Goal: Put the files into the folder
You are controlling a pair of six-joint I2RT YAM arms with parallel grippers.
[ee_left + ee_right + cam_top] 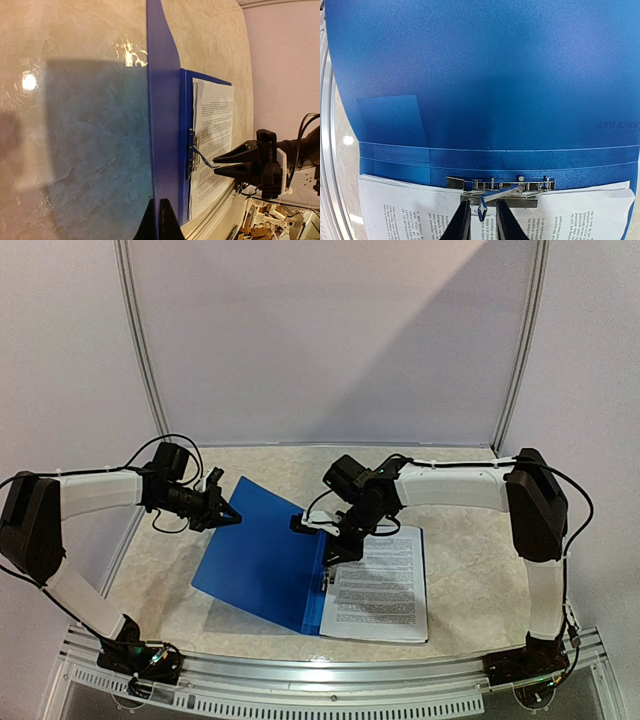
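Observation:
The dark-blue folder (255, 560) lies open on the table, its front cover raised at a slant. My left gripper (228, 514) is shut on the cover's far edge; in the left wrist view the cover (162, 125) runs edge-on between the closed gripper (158, 220). The files (385, 585) lie on the back cover, their left edge under the metal clip (500, 185) at the spine. My right gripper (482, 225) is narrowly open, straddling the blue tip of the clip's lever (481, 212) without clearly pinching it. It also shows in the left wrist view (220, 165).
The marble-patterned table (470, 570) ends at an aluminium rail (330, 670) along the near edge. White walls and curved frame posts (140, 340) close the back. Clutter (260, 225) lies beyond the table edge.

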